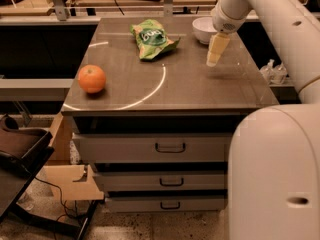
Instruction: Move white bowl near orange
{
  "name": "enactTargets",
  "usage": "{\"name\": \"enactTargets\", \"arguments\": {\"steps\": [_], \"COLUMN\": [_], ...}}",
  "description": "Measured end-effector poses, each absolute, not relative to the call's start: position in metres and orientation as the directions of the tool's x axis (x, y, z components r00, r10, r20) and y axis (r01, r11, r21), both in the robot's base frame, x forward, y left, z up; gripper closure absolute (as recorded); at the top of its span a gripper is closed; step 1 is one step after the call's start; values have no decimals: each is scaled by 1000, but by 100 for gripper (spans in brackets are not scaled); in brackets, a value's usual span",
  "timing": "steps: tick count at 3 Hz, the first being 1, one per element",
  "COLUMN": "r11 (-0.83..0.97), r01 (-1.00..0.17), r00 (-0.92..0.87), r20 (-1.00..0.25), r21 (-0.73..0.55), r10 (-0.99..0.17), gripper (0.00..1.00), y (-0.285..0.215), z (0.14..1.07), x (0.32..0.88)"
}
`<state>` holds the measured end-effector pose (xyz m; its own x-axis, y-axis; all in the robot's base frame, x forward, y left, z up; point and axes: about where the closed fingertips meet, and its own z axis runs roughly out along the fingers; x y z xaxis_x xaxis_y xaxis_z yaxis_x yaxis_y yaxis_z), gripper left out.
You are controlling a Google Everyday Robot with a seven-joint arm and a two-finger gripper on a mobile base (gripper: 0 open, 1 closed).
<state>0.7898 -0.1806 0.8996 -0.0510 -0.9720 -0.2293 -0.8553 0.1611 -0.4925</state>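
The white bowl [204, 29] sits at the far right of the cabinet top [190, 86], partly hidden behind my arm. The orange [92, 79] rests near the front left corner of the top. My gripper [215, 55] hangs from the white arm, just in front of the bowl and a little above the surface, far to the right of the orange. It holds nothing that I can see.
A green snack bag [151, 39] lies at the back middle, between bowl and orange. A white arc is marked on the top. Drawers [170, 148] sit below. The robot's white body [275, 174] fills the lower right. A dark chair [20, 149] stands at the left.
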Motion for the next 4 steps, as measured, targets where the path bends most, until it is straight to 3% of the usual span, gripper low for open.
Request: {"name": "enactTargets", "arguments": {"steps": [4], "r11": [195], "r01": [-849], "r00": [-108], "r20": [-199], "r21": [-491], "r10": [-974], "gripper": [0], "y": [-195], "z": [879], "x": [823]}}
